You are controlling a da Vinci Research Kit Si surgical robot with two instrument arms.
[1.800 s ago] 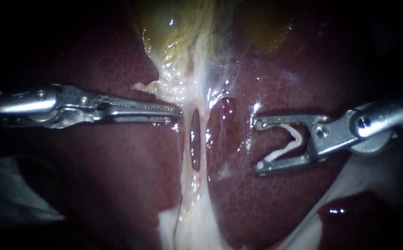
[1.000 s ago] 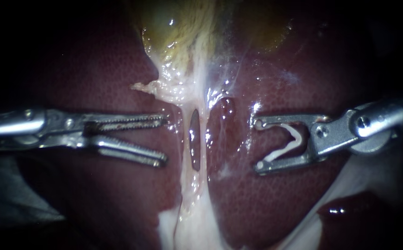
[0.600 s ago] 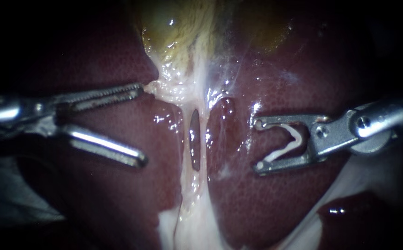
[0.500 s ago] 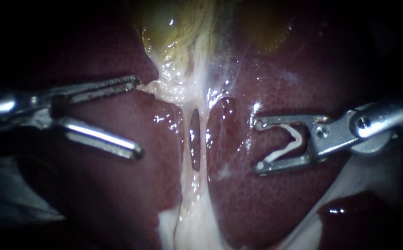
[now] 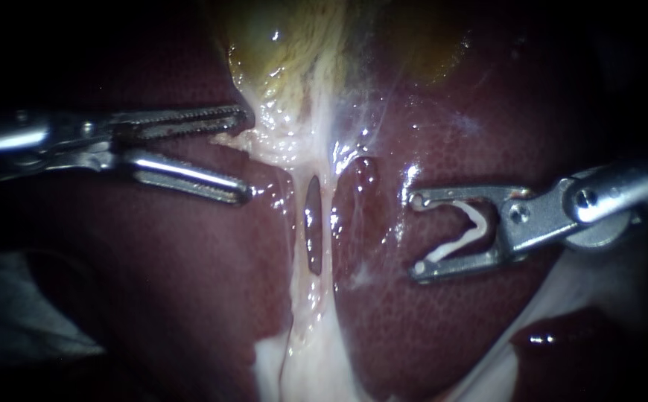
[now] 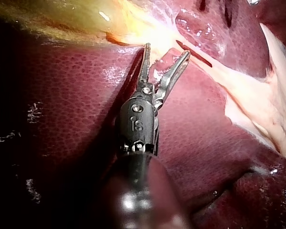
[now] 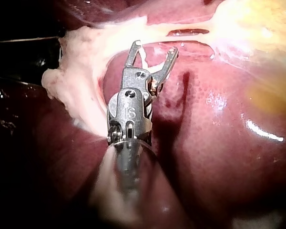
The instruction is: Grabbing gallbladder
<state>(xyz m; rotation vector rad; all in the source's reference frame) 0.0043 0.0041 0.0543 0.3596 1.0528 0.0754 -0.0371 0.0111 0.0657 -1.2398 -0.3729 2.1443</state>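
Liver (image 5: 153, 260) flanks gallbladder (image 5: 279, 52); right instrument (image 5: 415, 232) carries clip (image 5: 479, 225).

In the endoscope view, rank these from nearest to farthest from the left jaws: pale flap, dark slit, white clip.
1. pale flap: between the open jaws of the left instrument.
2. dark slit: to its right, lower.
3. white clip: far right, seated in the right instrument.

Wet glossy tissue, bright bare metal.
Liver (image 5: 153, 283) fine-grained, glossy; gallbladder (image 5: 279, 45) slick, translucent; band (image 5: 316, 335) below gallbladder pale, wet, stringy. Polished metal left instrument (image 5: 247, 156), one jaw toothed, other smooth. Duller grey metal right instrument (image 5: 415, 232) holds a matt white clip (image 5: 465, 227), plastic-looking.
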